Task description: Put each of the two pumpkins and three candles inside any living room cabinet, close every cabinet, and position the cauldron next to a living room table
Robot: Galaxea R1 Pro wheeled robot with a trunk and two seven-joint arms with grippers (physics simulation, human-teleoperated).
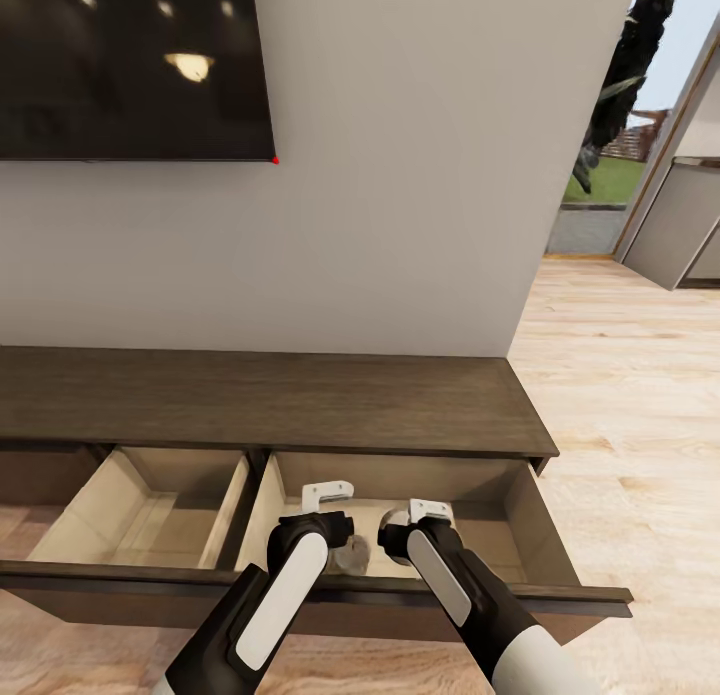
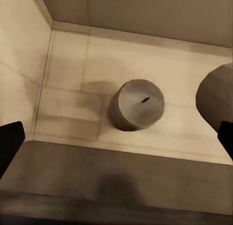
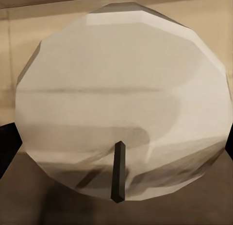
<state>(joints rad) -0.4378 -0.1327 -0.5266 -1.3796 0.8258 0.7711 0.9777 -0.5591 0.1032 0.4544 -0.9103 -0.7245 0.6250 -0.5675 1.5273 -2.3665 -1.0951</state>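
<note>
Grey-tan and faceted, a stubby candle [image 2: 136, 104] stood upright on the pale wood floor of the open right-hand drawer [image 1: 505, 535], its short dark wick showing on the flat top. It sat near the drawer's left wall, close to the front wall. A second candle [image 3: 121, 101] filled most of the right wrist view, its pale round top face turned to the camera with a dark wick standing out of it; the same candle edged into the left wrist view as a grey bulk beside the first. Two candles could be counted in all.

The right gripper [image 1: 428, 520] hung over the drawer with this second candle between its dark fingers [image 3: 8, 147], which showed at either side of it; the fingers seemed closed on the candle, held above the drawer floor. The left gripper [image 1: 330, 505] hovered just beside it, over the first candle, with its fingers [image 2: 9, 140] spread wide and nothing between them.

Two drawers of the long dark brown cabinet [image 1: 270, 400] stood pulled out side by side, the left-hand drawer [image 1: 130, 505] showing only its light-wood inside. Above the cabinet's top, a black television [image 1: 130, 65] hung on the grey wall [image 1: 400, 175]. Light wood flooring [image 1: 620, 395] ran past the cabinet's right end toward a doorway with greenery beyond.
</note>
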